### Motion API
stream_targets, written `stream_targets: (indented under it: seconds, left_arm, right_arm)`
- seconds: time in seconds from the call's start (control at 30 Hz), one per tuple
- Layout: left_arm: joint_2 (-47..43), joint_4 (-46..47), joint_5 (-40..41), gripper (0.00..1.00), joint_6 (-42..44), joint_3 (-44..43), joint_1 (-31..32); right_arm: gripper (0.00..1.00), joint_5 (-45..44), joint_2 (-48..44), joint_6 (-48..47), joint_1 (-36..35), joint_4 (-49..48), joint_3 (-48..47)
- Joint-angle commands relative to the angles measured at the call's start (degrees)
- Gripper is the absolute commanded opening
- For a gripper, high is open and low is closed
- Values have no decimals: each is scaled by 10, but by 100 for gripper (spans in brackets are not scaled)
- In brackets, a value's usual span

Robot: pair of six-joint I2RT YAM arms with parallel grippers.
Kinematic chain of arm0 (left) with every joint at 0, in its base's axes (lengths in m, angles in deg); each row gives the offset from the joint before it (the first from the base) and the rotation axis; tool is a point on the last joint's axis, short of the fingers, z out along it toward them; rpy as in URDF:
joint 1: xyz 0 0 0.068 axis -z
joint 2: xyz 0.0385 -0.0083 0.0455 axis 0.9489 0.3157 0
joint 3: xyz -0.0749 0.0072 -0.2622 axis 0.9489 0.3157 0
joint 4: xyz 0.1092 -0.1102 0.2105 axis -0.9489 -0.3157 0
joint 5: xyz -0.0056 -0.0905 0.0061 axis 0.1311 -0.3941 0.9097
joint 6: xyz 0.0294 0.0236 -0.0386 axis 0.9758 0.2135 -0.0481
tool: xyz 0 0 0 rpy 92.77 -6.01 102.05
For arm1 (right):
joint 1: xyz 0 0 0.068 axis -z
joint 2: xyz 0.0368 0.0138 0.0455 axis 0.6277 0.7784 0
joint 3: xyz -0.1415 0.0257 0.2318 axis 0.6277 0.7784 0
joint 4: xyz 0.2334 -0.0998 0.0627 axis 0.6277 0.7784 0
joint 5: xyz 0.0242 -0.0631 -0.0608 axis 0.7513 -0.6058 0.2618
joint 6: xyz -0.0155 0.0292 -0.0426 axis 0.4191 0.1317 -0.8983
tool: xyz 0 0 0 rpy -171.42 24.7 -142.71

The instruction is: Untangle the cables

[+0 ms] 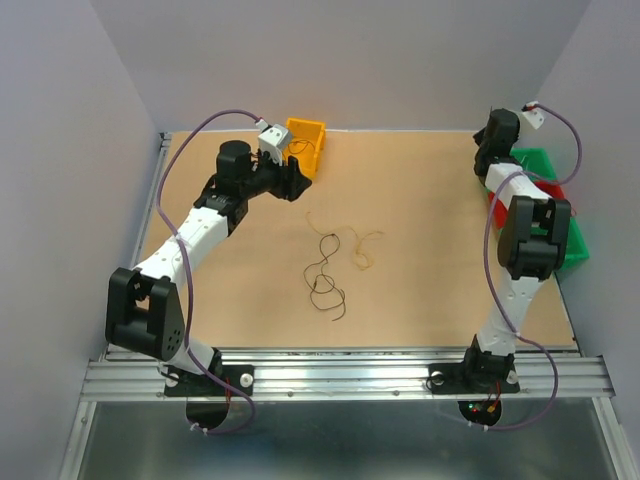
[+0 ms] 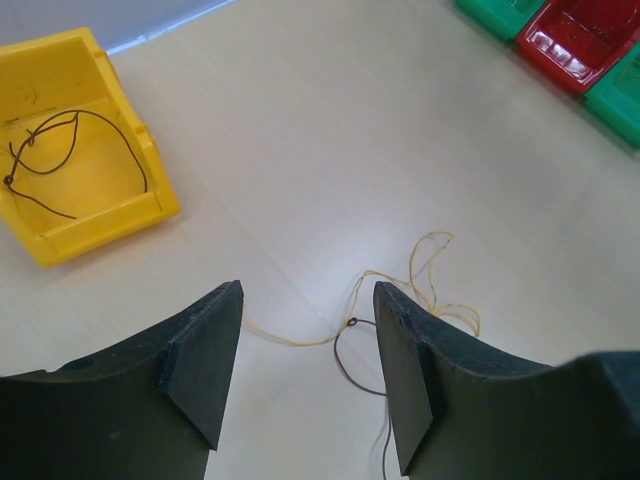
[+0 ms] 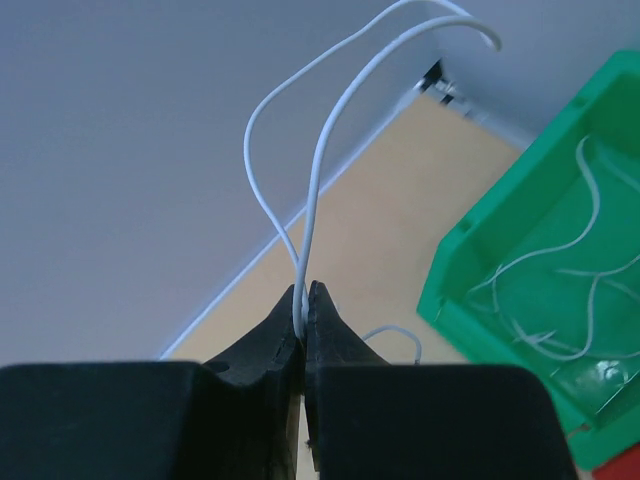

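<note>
Top external view shows a hair-thin dark brown curly wire (image 1: 322, 283) and a tan-yellow curly wire (image 1: 362, 262) lying crossed at the middle of the light wooden table (image 1: 440, 210), well apart from both arms.

Left wrist view: the left gripper (image 2: 305, 370) is released and empty. Its jaws stand parted above the table, near the yellow plastic bin (image 2: 100, 228), which holds another dark brown wire (image 2: 128, 135).

Right wrist view: the right gripper (image 3: 305, 292) is clenched on a thin white wire (image 3: 318, 165) that loops upward from the fingertips. It sits beside the green plastic bin (image 3: 465, 270), where several white wires (image 3: 596, 200) lie.

Risks, as judged:
- **White wire:** it looks springy, and the gripper appears beside the bin rather than over it. A release here could drop the wire outside the wall, or leave it clinging to the pads.
- **Crossed pair:** lifting one strand at the crossing could drag the other along.
- **Thin strands:** the jaws may close on nothing.

Room is open all round the central pair. The bins sit at the back edge, left of centre, and at the right edge, close to the enclosure walls, so the right arm has little side margin.
</note>
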Motion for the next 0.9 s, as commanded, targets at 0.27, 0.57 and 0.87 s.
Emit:
stream_targets:
  seconds: [0.27, 0.57, 0.87]
  left_arm:
    - [-36, 61, -25, 61, 12, 24, 3]
    - [-38, 68, -22, 61, 12, 27, 9]
    - [-33, 61, -17, 61, 15, 20, 13]
  right_arm:
    - [0, -271, 33, -54, 6, -78, -70]
    - [1, -439, 31, -44, 7, -57, -70]
    - [1, -419, 38, -50, 7, -55, -77]
